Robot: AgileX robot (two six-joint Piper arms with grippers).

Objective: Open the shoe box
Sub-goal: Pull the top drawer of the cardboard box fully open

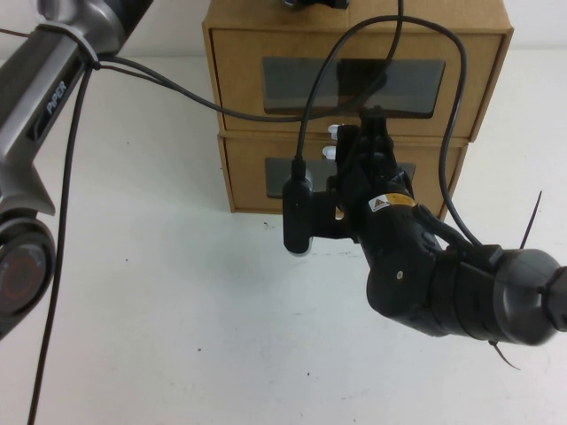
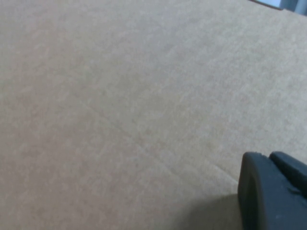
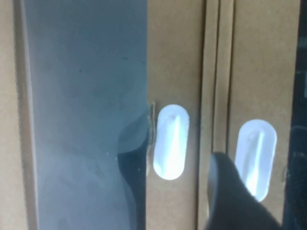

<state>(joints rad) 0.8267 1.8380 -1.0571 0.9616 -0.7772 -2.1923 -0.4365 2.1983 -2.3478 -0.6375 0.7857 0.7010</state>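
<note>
Left gripper is cut off at top edge; right gripper hides part of shoe box.

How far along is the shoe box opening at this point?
Done: the right gripper is at the drawer fronts, by the white pull tabs; the left gripper sits over the top box. In hand: lining up on a tab. Left: both drawers look shut, so the whole pull.

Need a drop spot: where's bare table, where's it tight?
Free: table left of the shoe boxes, up to the left arm; broad patch in front, left of the right arm. Crowded: box fronts, where the right gripper and cables hang. Left gripper is over the boxes' top.
</note>
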